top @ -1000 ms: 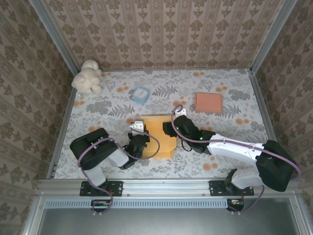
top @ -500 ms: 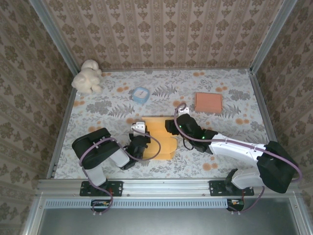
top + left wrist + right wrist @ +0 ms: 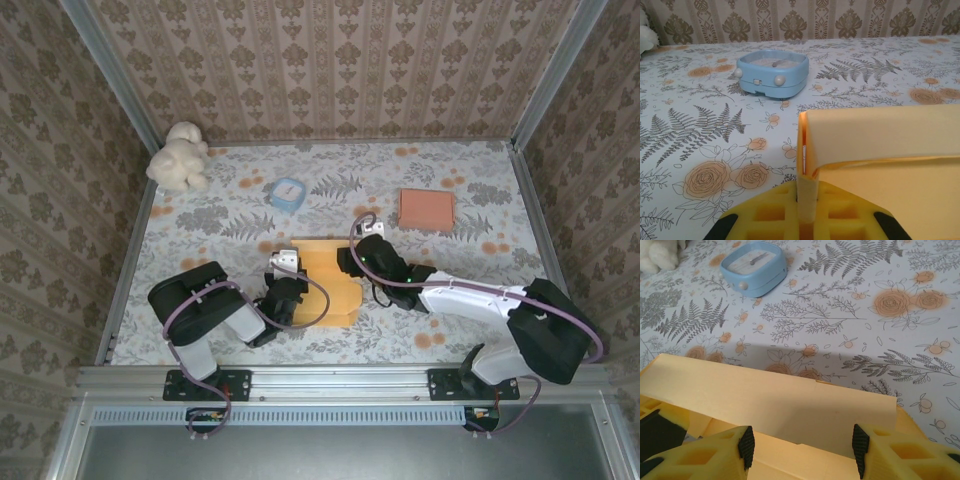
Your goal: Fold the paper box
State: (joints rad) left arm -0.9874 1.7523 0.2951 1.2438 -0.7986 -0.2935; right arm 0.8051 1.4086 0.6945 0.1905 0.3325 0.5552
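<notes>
The yellow paper box (image 3: 328,283) lies half folded on the floral table between the two arms. My left gripper (image 3: 286,285) is at its left edge. In the left wrist view the left gripper (image 3: 807,206) is shut on the box's upright left wall (image 3: 807,190), and a flap (image 3: 880,135) curls over to the right. My right gripper (image 3: 353,263) is at the box's far right corner. In the right wrist view it (image 3: 803,446) stands open, its black pads (image 3: 746,446) on either side of a raised flap (image 3: 775,395) without touching it.
A blue square clock (image 3: 287,192) sits behind the box, and is in the left wrist view (image 3: 772,74) and the right wrist view (image 3: 756,267) too. A white plush toy (image 3: 180,155) lies at the back left. A flat orange-red pad (image 3: 427,209) lies at the back right.
The right gripper has shifted slightly at the box's far right corner. The left gripper keeps its hold and has nudged a little to the right.
</notes>
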